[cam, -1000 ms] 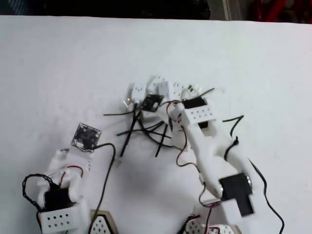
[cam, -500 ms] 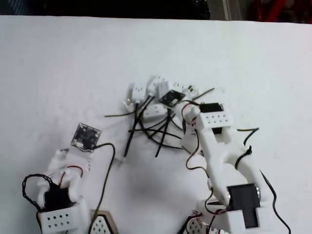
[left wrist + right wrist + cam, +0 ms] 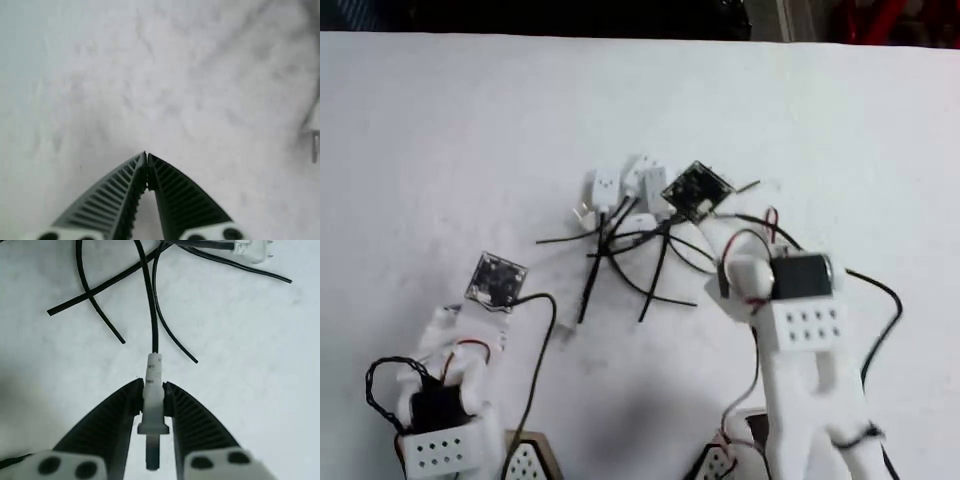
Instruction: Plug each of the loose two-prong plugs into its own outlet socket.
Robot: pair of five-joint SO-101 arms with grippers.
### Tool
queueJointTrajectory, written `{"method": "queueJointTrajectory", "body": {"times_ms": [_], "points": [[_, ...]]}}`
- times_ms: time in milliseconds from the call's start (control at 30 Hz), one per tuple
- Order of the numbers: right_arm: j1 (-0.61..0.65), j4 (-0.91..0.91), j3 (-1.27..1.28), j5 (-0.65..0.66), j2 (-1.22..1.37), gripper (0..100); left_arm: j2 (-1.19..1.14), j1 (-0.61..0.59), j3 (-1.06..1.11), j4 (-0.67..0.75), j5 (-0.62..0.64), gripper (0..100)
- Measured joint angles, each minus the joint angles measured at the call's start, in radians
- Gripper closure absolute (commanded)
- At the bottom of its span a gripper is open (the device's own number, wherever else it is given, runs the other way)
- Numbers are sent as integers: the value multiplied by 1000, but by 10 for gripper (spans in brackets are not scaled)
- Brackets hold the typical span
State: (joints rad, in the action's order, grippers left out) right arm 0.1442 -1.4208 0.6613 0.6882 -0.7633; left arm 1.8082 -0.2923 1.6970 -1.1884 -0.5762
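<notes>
My right gripper [image 3: 150, 386] is shut on a white two-prong plug [image 3: 152, 402], whose black cord [image 3: 150, 300] runs away over the table. A second white plug [image 3: 252, 249] lies farther off among the cords. In the high view the right arm [image 3: 798, 320] ends beside a cluster of white outlet sockets [image 3: 607, 187] and tangled black cords [image 3: 645, 262] at mid-table. My left gripper [image 3: 146, 157] is shut on nothing above bare white tabletop. The left arm [image 3: 455, 360] sits at the lower left, apart from the cluster.
The white table [image 3: 440, 130] has free room on the left, at the back and on the far right. Loose cord ends [image 3: 85, 285] fan out toward the front of the cluster. A white piece with a prong [image 3: 313, 131] shows beside the left gripper.
The right arm has swung right and turned its wrist, its end now at the cluster's right side. The cords have shifted with it. The left arm has kept still.
</notes>
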Motion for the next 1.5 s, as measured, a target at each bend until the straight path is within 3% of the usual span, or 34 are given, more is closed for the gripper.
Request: {"method": "queueJointTrajectory", "body": {"times_ms": [233, 667, 1000, 1333, 1500], "points": [[-12, -31, -34, -26, -175, 981, 0, 0, 0, 0, 0, 976], [-11, 192, 81, -250, -284, 981, 0, 0, 0, 0, 0, 976], [52, 213, 95, -262, -407, 981, 0, 0, 0, 0, 0, 975], [55, 443, 358, -262, -163, 981, 0, 0, 0, 0, 0, 974], [55, 474, 368, -244, 49, 981, 0, 0, 0, 0, 0, 974]]}}
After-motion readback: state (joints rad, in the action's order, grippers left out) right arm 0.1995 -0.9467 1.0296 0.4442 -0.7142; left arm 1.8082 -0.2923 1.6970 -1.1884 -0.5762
